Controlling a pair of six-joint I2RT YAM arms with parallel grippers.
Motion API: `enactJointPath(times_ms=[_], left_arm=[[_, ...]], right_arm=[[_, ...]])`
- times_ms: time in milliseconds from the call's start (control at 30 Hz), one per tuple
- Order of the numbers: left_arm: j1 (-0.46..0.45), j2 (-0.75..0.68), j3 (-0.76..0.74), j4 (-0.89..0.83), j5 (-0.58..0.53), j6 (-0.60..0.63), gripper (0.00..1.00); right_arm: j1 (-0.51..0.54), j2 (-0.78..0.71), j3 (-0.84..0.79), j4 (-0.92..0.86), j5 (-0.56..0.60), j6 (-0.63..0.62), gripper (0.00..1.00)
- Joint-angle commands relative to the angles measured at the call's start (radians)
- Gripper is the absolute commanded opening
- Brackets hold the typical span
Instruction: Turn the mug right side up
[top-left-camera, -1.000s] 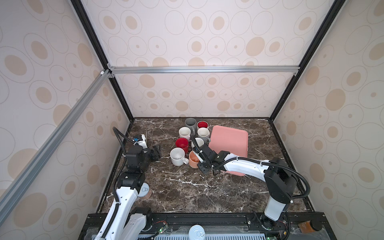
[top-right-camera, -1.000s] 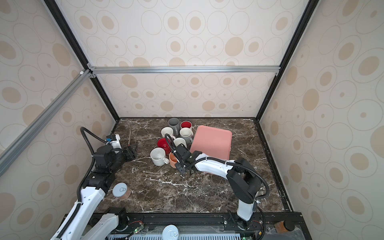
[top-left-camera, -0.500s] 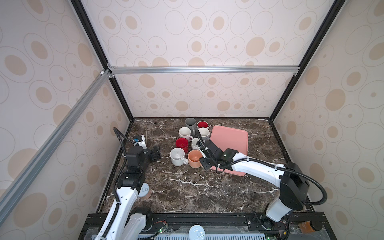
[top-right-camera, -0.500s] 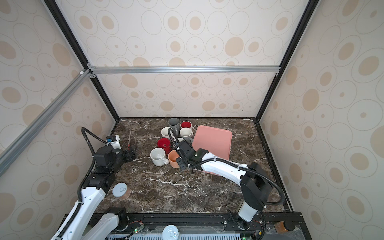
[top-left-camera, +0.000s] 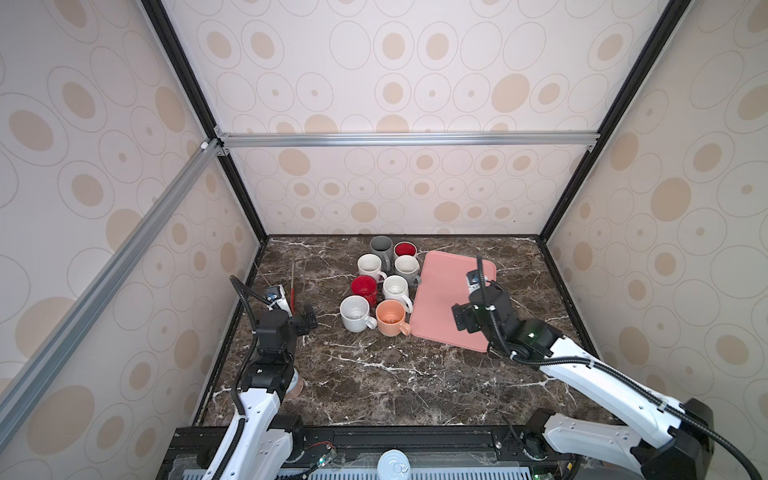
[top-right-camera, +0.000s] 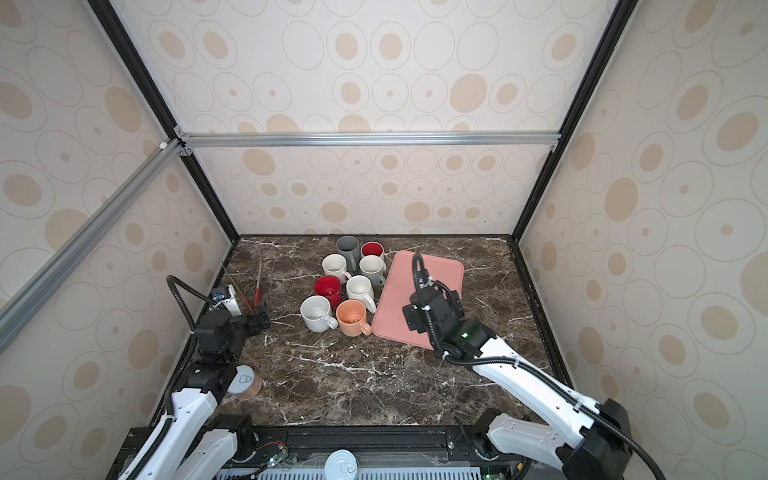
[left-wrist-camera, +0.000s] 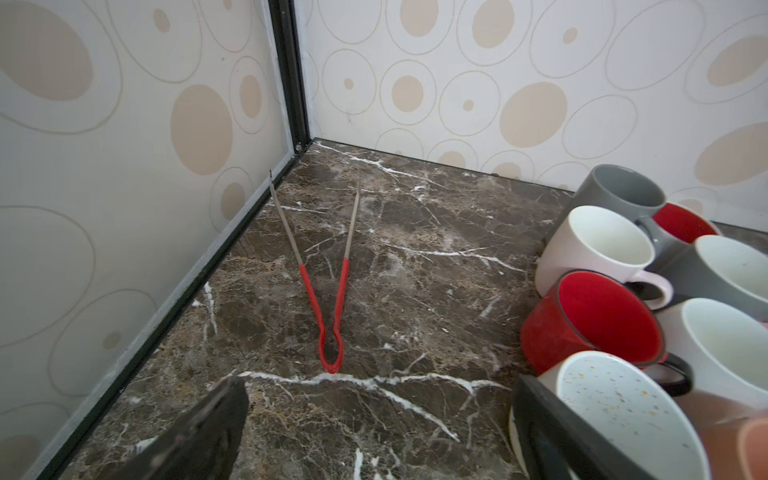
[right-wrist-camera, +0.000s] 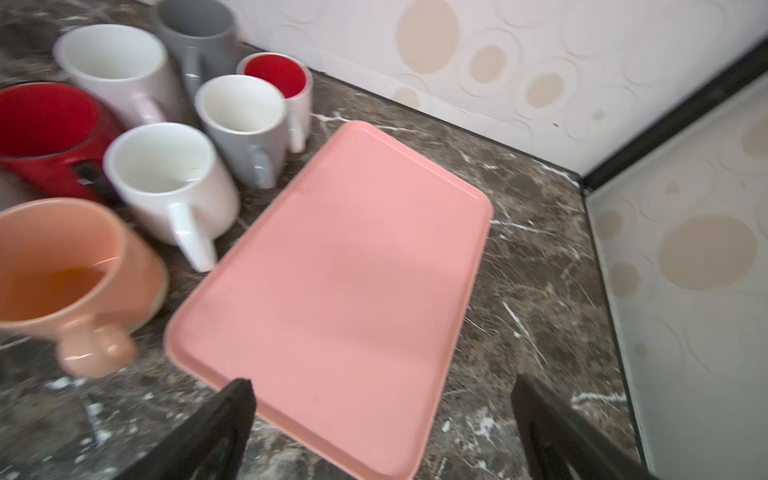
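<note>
Your right gripper (right-wrist-camera: 381, 386) has just left the orange mug (top-left-camera: 390, 318). A second ago it was down among the mugs with its jaws closed at that mug. Now it hangs back over the near part of the pink tray (top-left-camera: 451, 286), jaws spread wide with nothing between them. The orange mug stands mouth up on the marble tabletop (top-left-camera: 374, 374), at the front of the mug cluster. In both top views the speckled white mug (top-left-camera: 354, 313) is just beside it on the left and the tray's edge just beside it on the right, and its handle points toward the tray. The right wrist view looks down into its open mouth, though that view is blurred. Your left gripper (left-wrist-camera: 376, 395) sits to the left of the speckled mug, near it but apparently not touching. Its jaws are also wide and empty, and it faces the red-handled tongs (left-wrist-camera: 330, 299), which lie flat by the left wall. Judging from this, the turn is done and the release was clean, since the mug stayed upright once freed. The mugs behind it also show open mouths, though the dark grey mug (top-left-camera: 381, 245) at the back is harder to read from above. Only clearing both arms away seems left to do.
</note>
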Motion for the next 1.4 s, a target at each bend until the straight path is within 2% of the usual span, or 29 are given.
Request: enactJointPath(times_ms=[0, 100, 200, 333, 500, 600, 833, 933, 1000, 1100, 1233, 1300, 1367], left_arm=[[0.008, 0.008, -0.045, 0.118, -0.043, 0.071, 1.00], [0.008, -0.004, -0.116, 0.219, -0.012, 0.088, 1.00], [0.008, -0.020, -0.204, 0.354, 0.001, 0.097, 1.00], [0.008, -0.004, -0.307, 0.539, 0.021, 0.150, 1.00], [0.008, 0.125, -0.380, 0.757, 0.022, 0.164, 1.00], [0.008, 0.245, -0.347, 0.805, 0.045, 0.183, 1.00], [0.008, 0.471, -0.325, 1.100, 0.046, 0.185, 1.00], [0.008, 0.565, -0.288, 1.176, 0.053, 0.186, 1.00], [0.008, 0.631, -0.287, 1.281, 0.055, 0.186, 1.00], [0.008, 0.712, -0.269, 1.339, 0.050, 0.209, 1.00], [0.008, 0.870, -0.311, 1.581, 0.017, 0.209, 1.00], [0.008, 0.838, -0.287, 1.478, 0.002, 0.196, 1.00], [0.008, 0.858, -0.259, 1.462, -0.032, 0.190, 1.00]], right_arm=[[-0.109, -0.100, -0.116, 0.078, 0.027, 0.013, 1.00], [-0.205, -0.175, -0.250, 0.198, 0.045, -0.013, 1.00], [-0.303, -0.205, -0.355, 0.305, -0.008, -0.037, 1.00], [-0.360, -0.193, -0.467, 0.467, -0.038, -0.061, 1.00], [-0.474, -0.140, -0.585, 0.728, -0.149, -0.048, 1.00], [-0.513, -0.096, -0.633, 0.872, -0.203, -0.062, 1.00], [-0.548, 0.064, -0.622, 1.031, -0.308, -0.126, 1.00], [-0.577, 0.134, -0.613, 1.121, -0.359, -0.135, 1.00], [-0.597, 0.170, -0.594, 1.134, -0.396, -0.133, 1.00], [-0.613, 0.222, -0.570, 1.160, -0.440, -0.134, 1.00], [-0.615, 0.276, -0.536, 1.176, -0.501, -0.151, 1.00], [-0.614, 0.316, -0.531, 1.214, -0.507, -0.154, 1.00], [-0.615, 0.383, -0.532, 1.285, -0.514, -0.150, 1.00]])
